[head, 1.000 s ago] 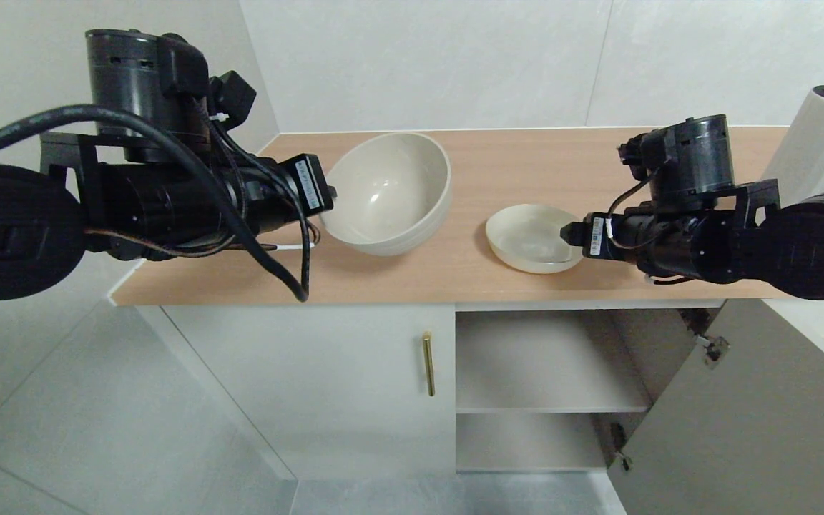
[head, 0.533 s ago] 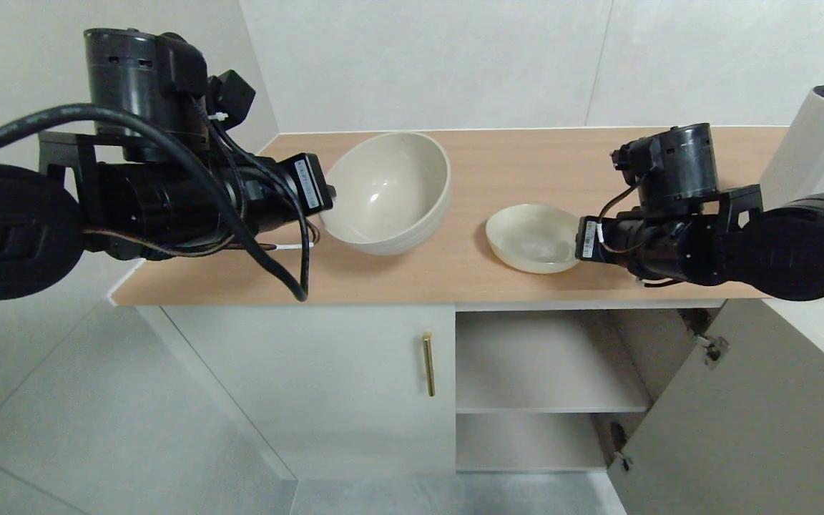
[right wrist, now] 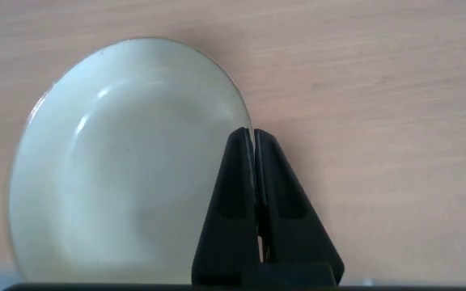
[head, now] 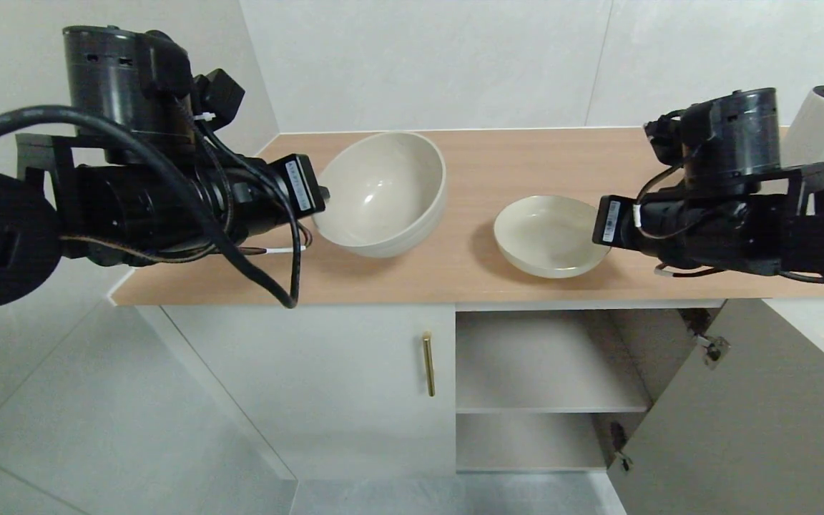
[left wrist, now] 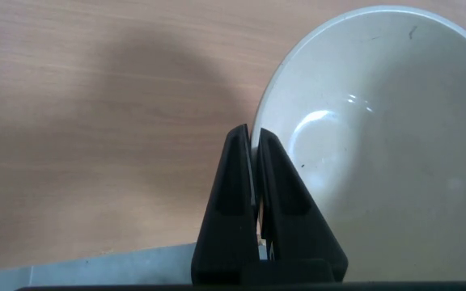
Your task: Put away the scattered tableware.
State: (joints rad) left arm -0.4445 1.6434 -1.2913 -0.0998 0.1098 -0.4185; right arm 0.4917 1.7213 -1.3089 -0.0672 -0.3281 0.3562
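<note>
a wooden countertop (head: 476, 161) runs along a pale tiled wall (head: 455, 57), with a grey tiled floor (head: 97, 429) below. under it stands a white cabinet (head: 326, 379). its left door is closed and carries a slim brass handle (head: 428, 363). its right door (head: 727, 422) is swung open, showing two shelves (head: 541, 375) inside. a white cylinder (head: 823, 136) with a dark top stands at the countertop's far right corner.

a large bowl (head: 383, 193) sits over the left half of the countertop, nearer the far edge, tilted so its mouth faces up and forward. its inside (left wrist: 379, 145) shows plain cream glaze with a bright glint. the left gripper (head: 320, 197) comes in from the left edge. its fingers (left wrist: 237, 178) are pinched nearly together on the bowl's rim, one inside and one outside.

a shallow dish (head: 551, 236) lies over the right half, near the front edge and well apart from the bowl. it is tipped slightly, with a shadow on the wood at its left side, and whether it touches the surface cannot be told. its inner face (right wrist: 128, 162) is smooth pale glaze. the right gripper (head: 598, 229) reaches in from the right edge, its fingers (right wrist: 237, 186) closed tight on the dish's rim.
</note>
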